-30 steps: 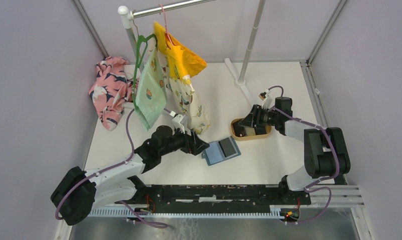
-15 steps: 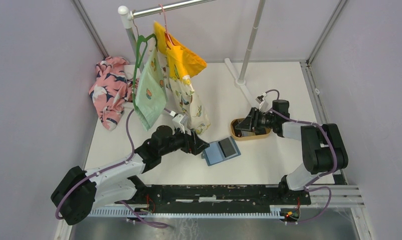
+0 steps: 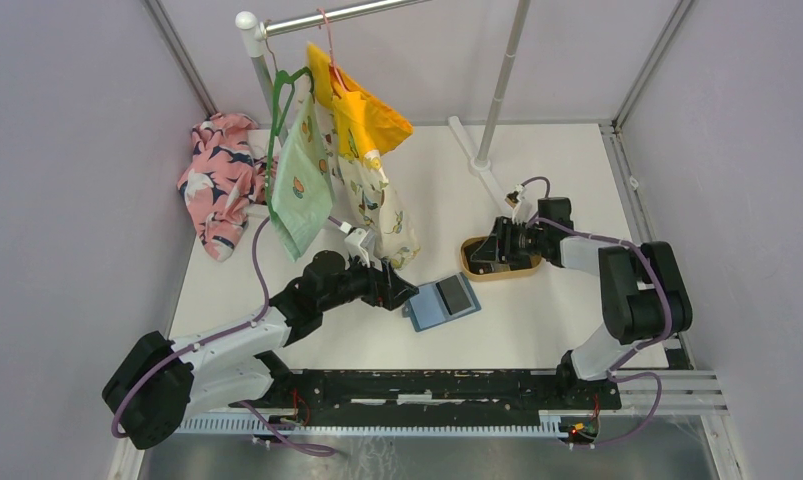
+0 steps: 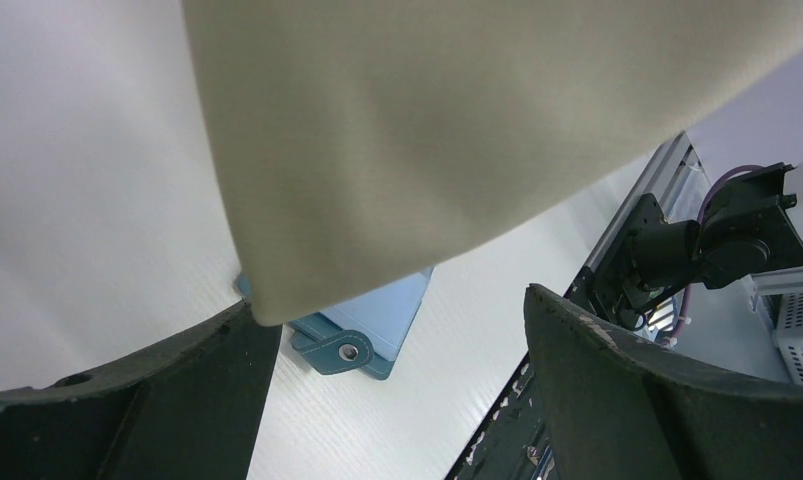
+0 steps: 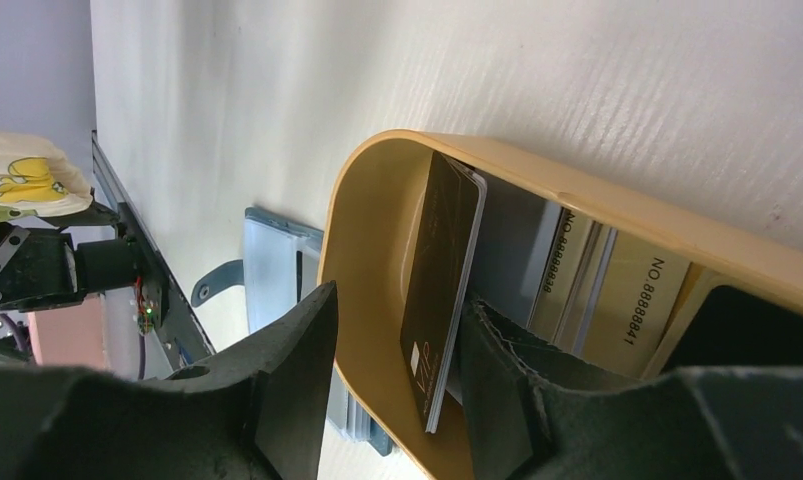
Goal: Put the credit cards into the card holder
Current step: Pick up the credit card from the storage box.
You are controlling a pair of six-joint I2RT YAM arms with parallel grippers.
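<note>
My right end effector sits half-spread astride the end wall of the tan tray and a dark credit card standing on edge inside, whether pinching I cannot tell; stiff, light, slick, best gripped across its flat faces.

**Cloth and fingers mask most of the cards**

In the left wrist view a cream cloth covers the card holder, all but one corner with its snap tab. In the right wrist view the tan tray runs off the right edge. Inside the tray, the right gripper straddles a black card standing on edge; whether its fingers press that card cannot be told. Pale numbered cards leaning on edge in the tray are half covered, their numbers cut short. From above, the tray's contents are too small to tell.
</note>
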